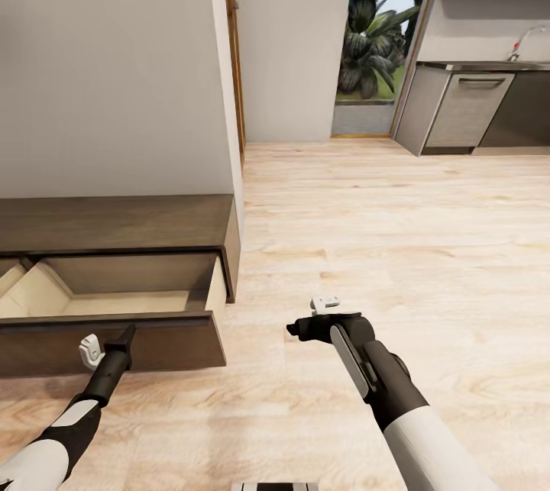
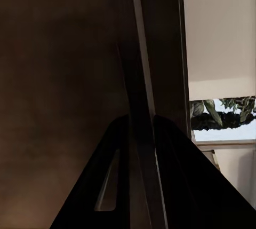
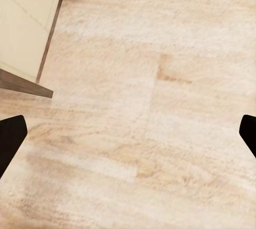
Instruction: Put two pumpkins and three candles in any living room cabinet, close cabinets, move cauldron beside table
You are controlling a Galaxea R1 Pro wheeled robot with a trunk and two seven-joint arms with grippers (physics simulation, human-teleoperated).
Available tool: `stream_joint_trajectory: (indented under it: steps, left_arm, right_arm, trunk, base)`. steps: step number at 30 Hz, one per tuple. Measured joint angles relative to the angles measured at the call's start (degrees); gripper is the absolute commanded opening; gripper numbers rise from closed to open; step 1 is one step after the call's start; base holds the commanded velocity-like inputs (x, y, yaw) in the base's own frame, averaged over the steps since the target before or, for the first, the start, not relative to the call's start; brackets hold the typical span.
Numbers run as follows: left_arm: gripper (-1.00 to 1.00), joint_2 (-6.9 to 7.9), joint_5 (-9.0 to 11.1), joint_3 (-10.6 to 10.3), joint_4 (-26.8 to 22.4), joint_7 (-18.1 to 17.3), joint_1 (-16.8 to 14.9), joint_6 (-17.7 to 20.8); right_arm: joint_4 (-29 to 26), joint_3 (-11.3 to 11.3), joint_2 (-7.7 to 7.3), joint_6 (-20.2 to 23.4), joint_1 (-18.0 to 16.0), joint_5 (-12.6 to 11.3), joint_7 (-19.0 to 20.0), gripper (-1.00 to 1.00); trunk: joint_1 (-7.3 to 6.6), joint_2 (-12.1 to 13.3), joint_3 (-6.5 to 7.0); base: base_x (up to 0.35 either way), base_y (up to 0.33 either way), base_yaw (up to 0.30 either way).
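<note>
The cabinet (image 1: pixel 114 224) runs lengthwise across the frame's left, its drawer (image 1: pixel 114 338) pulled out toward the camera. The left end effector (image 1: pixel 126 334) pinches the drawer front's top edge; the right end effector (image 1: pixel 305 323) hangs wide open over the floor (image 1: pixel 397 247).

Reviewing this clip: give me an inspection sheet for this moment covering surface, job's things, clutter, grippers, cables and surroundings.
Surface: light wooden floor, bare where seen.
Job's things: cabinet with a drawer pulled out; what shows of its inside is bare.
Clutter: nothing seen.
Grippers: left gripper closed on the drawer's front edge; right gripper open over the floor, holding nothing.
Cables: nothing seen.
Surroundings: white wall, window with plants, grey kitchen units at the far right.
</note>
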Motion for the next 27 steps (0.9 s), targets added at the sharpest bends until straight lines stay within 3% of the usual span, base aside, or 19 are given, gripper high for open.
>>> stream_joint_trajectory:
  steps: [4, 5, 7, 20, 27]
  left_arm:
    - [-1.0, 0.0, 0.0, 0.0, 0.0, 0.0, 0.0, 0.0]
    - [1.0, 0.0, 0.0, 0.0, 0.0, 0.0, 0.0, 0.0]
    - [1.0, 0.01, 0.1, 0.8, 0.1, 3.6, 0.1, -0.2]
    - [1.0, 0.0, 0.1, 0.9, 0.1, 3.8, 0.1, -0.2]
    - [1.0, 0.02, 0.1, 0.9, 0.1, 4.5, 0.1, -0.2]
  right_arm:
    - [0.0, 0.0, 0.0, 0.0, 0.0, 0.0, 0.0, 1.0]
    - [0.0, 0.0, 0.0, 0.0, 0.0, 0.0, 0.0, 1.0]
    - [0.0, 0.0, 0.0, 0.0, 0.0, 0.0, 0.0, 1.0]
    - [0.0, 0.0, 0.0, 0.0, 0.0, 0.0, 0.0, 1.0]
    - [0.0, 0.0, 0.0, 0.0, 0.0, 0.0, 0.0, 1.0]
  trunk:
    - [0.0, 0.0, 0.0]
    - [0.0, 0.0, 0.0]
    - [0.01, 0.0, -0.01]
    - [0.01, 0.0, -0.01]
    - [0.04, 0.0, -0.02]
  base:
    - [0.0, 0.0, 0.0]
    - [0.0, 0.0, 0.0]
    - [0.0, 0.0, 0.0]
    - [-0.009, 0.0, 0.0]
    - [-0.246, 0.0, 0.0]
